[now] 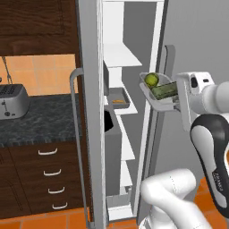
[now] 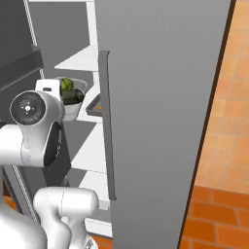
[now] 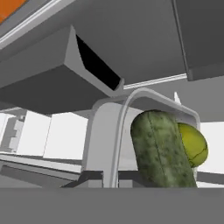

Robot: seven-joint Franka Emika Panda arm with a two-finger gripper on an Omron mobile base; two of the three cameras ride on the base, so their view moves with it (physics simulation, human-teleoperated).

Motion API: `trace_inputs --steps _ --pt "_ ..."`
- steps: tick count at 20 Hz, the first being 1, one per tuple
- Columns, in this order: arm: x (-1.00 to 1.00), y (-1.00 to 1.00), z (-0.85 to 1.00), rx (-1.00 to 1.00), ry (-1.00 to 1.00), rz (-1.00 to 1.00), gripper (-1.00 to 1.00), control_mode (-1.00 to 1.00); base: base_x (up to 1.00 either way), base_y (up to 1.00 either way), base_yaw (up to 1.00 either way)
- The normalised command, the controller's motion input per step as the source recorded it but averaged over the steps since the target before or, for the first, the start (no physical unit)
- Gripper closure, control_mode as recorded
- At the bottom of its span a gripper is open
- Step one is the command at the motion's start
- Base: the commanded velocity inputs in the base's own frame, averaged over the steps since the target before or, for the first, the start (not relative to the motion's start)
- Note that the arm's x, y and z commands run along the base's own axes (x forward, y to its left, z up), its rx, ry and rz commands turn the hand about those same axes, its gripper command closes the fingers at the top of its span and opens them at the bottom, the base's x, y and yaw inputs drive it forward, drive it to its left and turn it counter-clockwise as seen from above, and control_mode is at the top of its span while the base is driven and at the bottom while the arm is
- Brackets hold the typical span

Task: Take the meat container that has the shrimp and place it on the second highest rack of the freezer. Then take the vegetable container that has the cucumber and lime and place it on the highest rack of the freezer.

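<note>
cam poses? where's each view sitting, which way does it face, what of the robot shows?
Left base view: behind-left, facing the open freezer; arm rises lower right, pincer shut on the vegetable container.
Right base view: behind-right, facing the freezer door; arm lower left.
Hand view: looks along the pincer at cucumber and lime.
Shared: both base views show the shrimp container already shelved.
</note>
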Motion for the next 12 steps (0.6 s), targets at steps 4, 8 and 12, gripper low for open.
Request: trace_inputs --steps 4,8,12 --pt "0.0 0.42 0.8 0.04 -0.01 0.0 1.0 -1.0 0.0 0.0 0.0" --pt "0.1 0.39 0.46 0.0 -0.01 -0.07 1.0 -1.0 0.0 0.0 0.0" --pt "0.44 0.01 0.27 0.03 0.0 -0.07 1.0 -1.0 0.0 0.0 0.0"
